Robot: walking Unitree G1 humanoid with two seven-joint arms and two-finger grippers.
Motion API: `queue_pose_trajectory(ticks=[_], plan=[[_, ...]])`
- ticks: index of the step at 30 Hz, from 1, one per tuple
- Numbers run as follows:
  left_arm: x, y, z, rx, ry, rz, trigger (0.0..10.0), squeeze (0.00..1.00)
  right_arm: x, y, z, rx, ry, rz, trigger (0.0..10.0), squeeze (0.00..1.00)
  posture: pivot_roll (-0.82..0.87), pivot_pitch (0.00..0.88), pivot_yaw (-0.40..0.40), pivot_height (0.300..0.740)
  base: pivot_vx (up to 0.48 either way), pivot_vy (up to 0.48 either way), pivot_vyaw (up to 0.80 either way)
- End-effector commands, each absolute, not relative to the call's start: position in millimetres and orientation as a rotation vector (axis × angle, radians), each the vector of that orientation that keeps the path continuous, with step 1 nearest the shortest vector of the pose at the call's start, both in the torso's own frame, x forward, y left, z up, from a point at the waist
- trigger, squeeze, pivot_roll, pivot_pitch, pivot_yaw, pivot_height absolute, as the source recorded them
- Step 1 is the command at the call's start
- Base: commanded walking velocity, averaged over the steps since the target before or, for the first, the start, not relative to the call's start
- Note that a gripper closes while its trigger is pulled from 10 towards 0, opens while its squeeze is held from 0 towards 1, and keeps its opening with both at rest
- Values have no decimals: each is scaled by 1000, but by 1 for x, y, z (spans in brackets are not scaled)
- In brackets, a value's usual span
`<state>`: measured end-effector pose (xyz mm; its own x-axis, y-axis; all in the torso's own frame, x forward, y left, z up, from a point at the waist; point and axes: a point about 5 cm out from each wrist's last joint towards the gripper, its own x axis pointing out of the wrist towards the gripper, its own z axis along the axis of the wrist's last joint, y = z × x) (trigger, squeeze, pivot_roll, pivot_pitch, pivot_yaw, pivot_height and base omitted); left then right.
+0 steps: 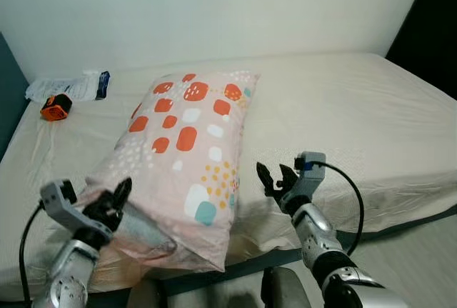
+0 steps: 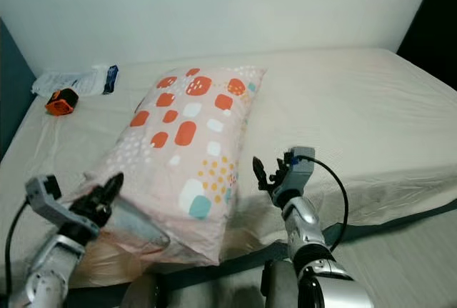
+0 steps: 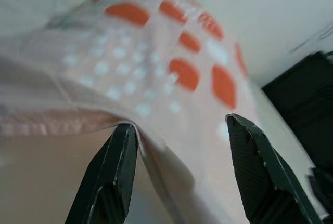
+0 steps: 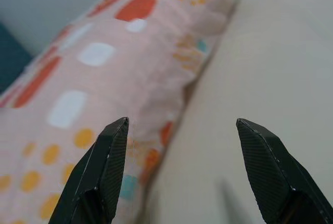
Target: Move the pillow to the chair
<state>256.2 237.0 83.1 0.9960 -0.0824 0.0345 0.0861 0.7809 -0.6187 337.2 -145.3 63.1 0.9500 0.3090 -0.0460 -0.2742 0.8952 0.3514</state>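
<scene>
In the left eye view, the pillow is lying lengthwise on the bed, a plump pale pink cushion printed with orange, white and teal rounded blocks and small white and yellow dots, its near end hanging toward the bed's front edge. The left gripper is sitting at the pillow's near left corner with its jaws parted against the fabric, while the right gripper is hovering just beside the pillow's right flank, jaws spread wide and holding nothing. Well beyond both jaws, near the wall, an orange and black device and a white packet are lying on the sheet. The right eye view is showing the same layout, with the pillow sitting between the two grippers. The left wrist view is looking across the pillow's printed top: a seamed edge of the case is drooping between the open jaws, touching the inner side of one finger. The right wrist view is showing the pillow's long side just ahead of one finger, with bare sheet lying between and beyond the open jaws.
</scene>
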Motion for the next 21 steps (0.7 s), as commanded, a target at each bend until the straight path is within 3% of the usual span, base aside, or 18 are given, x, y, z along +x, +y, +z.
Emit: queue_pose_trajectory(ticks=[1,9,21], plan=[[255,234,90,-670,-23,-116,10000,0,341,-138,66,409,122,363,10000,0,176,0,-90,561,0,0,0],[245,234,108,-631,-57,-144,10000,0,352,-129,79,532,137,435,10000,0,246,64,-106,561,0,0,0],[216,231,130,-584,-32,-202,10000,0,357,-116,80,461,218,418,10000,0,351,155,-108,561,0,0,0]])
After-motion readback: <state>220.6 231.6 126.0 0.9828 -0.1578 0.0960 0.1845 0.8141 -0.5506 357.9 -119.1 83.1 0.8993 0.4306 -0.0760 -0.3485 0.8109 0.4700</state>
